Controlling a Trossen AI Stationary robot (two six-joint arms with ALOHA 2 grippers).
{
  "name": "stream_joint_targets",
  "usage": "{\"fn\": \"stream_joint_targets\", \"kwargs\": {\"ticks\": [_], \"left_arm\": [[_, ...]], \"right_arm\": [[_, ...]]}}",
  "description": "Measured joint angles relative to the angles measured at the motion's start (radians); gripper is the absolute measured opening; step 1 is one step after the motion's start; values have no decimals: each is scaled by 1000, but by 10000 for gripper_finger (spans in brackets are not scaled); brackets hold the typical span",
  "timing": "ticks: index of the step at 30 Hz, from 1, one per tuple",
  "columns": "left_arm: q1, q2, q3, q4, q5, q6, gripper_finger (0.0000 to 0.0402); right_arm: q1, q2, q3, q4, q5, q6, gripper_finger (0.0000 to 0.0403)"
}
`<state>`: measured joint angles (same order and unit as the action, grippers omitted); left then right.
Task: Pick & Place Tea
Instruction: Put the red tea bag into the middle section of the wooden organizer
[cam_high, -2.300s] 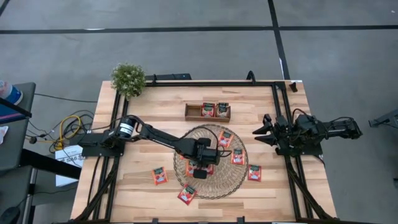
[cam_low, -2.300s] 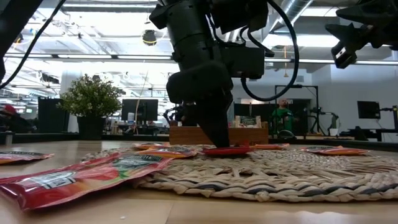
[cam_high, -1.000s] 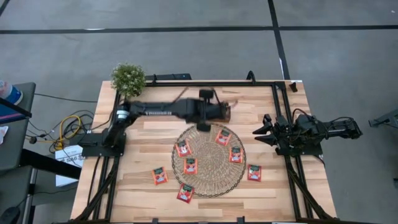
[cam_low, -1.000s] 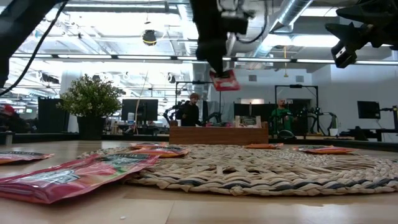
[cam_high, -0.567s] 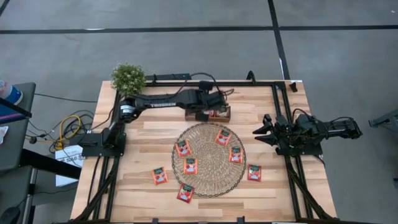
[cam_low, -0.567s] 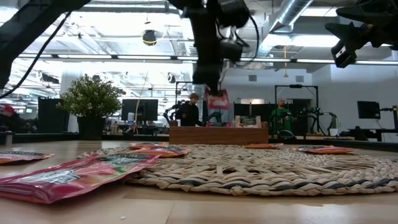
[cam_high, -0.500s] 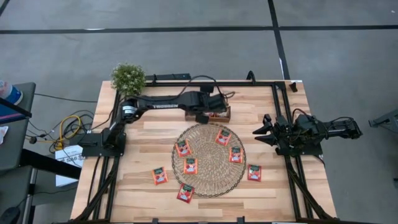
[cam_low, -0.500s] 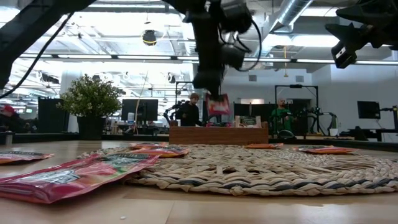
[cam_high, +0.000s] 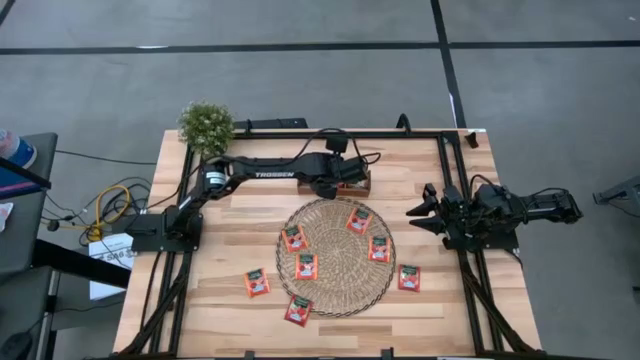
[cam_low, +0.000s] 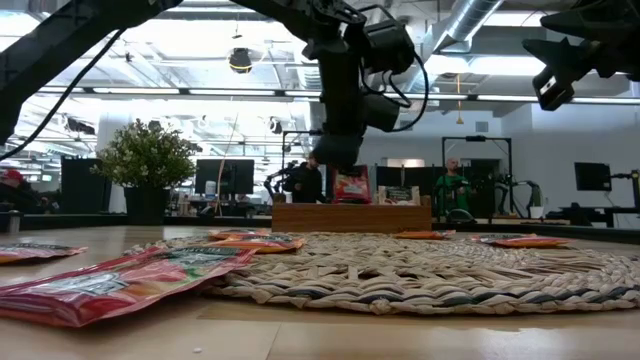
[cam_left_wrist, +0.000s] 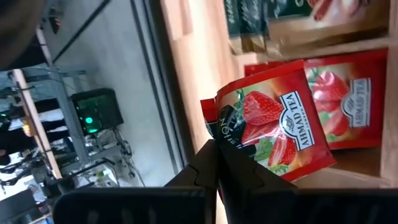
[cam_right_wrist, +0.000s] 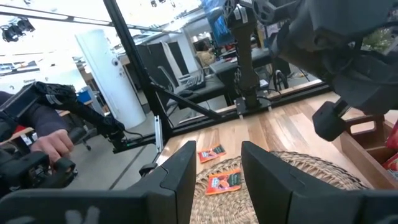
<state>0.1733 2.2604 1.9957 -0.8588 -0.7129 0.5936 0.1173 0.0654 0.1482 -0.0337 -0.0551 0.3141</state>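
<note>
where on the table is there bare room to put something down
Bare wood: the left strip between the left arm's base and the mat, the band to the right of the tray, and the near right corner past the sachet. Crowded: the mat with its four sachets, and the tray, where the left gripper holds a sachet.

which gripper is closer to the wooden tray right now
The left. The left gripper hangs right over the wooden tray, shut on a red tea sachet. The right gripper waits open at the table's right side.
</note>
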Motion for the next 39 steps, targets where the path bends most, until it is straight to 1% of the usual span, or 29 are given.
{"fn": "stream_joint_targets", "kwargs": {"ticks": [6, 17, 25, 31, 39], "left_arm": [[-4, 4, 1, -9, 3, 0, 0], [-18, 67, 0, -7, -26, -2, 0], [-18, 66, 1, -5, -22, -19, 0], [-19, 66, 1, -19, 38, -66, 0], [-19, 66, 1, -22, 29, -67, 0]], "right_arm": [[0, 0, 0, 0, 0, 0, 121], [0, 0, 0, 1, -1, 0, 121], [0, 0, 0, -3, -1, 0, 121], [0, 0, 0, -3, -1, 0, 121], [0, 0, 0, -3, -1, 0, 121]]}}
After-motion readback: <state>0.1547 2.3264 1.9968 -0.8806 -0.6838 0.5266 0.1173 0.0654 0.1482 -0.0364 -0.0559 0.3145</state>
